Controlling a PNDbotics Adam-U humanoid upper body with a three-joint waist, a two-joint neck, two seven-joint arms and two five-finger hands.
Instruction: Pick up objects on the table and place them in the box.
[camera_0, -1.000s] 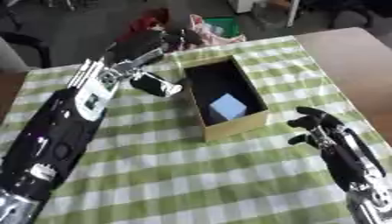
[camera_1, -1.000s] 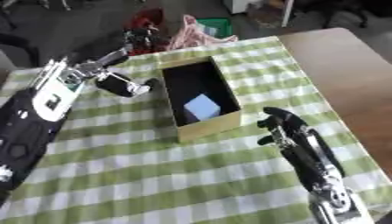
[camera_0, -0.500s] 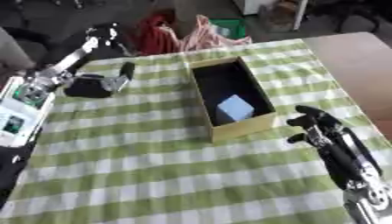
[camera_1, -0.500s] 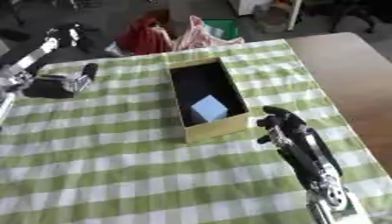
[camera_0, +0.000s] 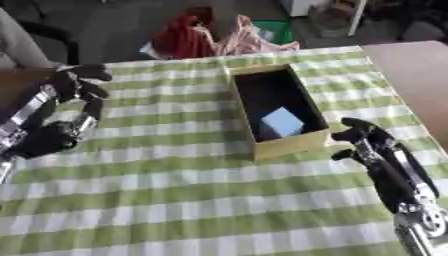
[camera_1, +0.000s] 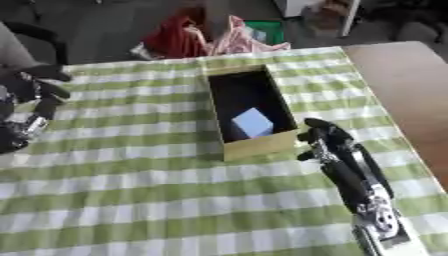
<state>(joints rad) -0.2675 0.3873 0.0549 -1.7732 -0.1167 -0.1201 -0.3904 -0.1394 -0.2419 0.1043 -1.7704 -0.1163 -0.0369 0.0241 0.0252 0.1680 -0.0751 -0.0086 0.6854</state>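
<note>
Where the checked table (camera_0: 175, 200) lies nearest, the right hand (camera_0: 363, 137) hovers just beside the box (camera_0: 278, 107), fingers curled, empty. Farther off, a pale blue object (camera_0: 282, 121) lies inside the box. Left hand (camera_0: 74, 80), curled, empty, shows whole only in the left eye view.

The box (camera_0: 274, 111) sits on the surface (camera_0: 175, 200), just left of the right hand (camera_0: 361, 137). A small block (camera_0: 283, 121) lies in the box. The left hand (camera_0: 77, 81) is far off to the box's left.
</note>
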